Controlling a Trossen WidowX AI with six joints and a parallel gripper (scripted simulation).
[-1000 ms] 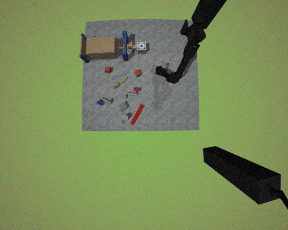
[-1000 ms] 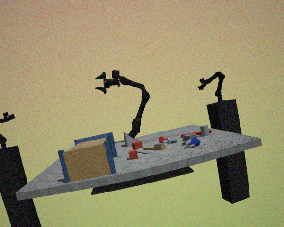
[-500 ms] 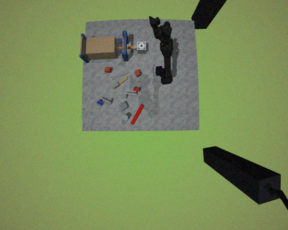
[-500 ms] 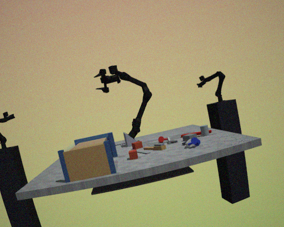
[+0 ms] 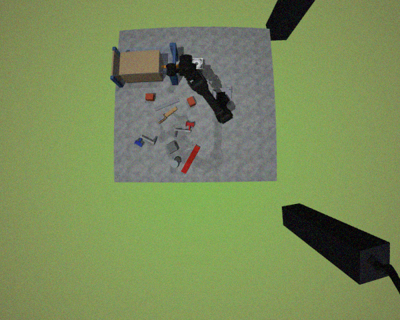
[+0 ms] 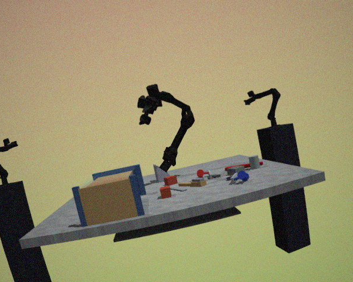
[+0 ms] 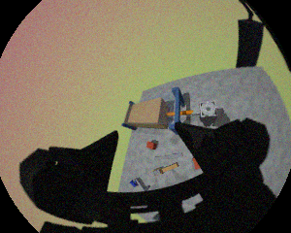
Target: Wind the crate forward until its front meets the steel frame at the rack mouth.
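Observation:
The tan crate point(image 5: 139, 65) point(image 6: 109, 200) point(image 7: 147, 113) sits flat in the blue-framed cubby at the bench's far left corner. The blue frame at the mouth point(image 5: 173, 51) point(image 6: 137, 185) point(image 7: 177, 99) stands just to the crate's right. An orange strap point(image 5: 163, 66) point(image 7: 172, 113) runs from the crate to the white winch point(image 5: 199, 62) point(image 7: 210, 111), which my arm partly hides in the top view. My gripper point(image 5: 171, 69) point(image 6: 145, 118) point(image 7: 145, 131) is open and empty, high above the cubby mouth. A red-knobbed crank point(image 5: 187, 126) point(image 6: 202, 173) and a blue-knobbed crank point(image 5: 144, 140) point(image 6: 241, 175) lie among the tools.
Two red blocks point(image 5: 149, 97) point(image 5: 191, 101), a wooden piece point(image 5: 168, 115), a grey rod point(image 5: 167, 104), a grey block point(image 5: 173, 147), a grey cylinder point(image 5: 175, 161) and a long red bar point(image 5: 191, 159) lie scattered on the grey bench point(image 5: 248, 145). Dark pillars carrying other robot arms stand off the bench.

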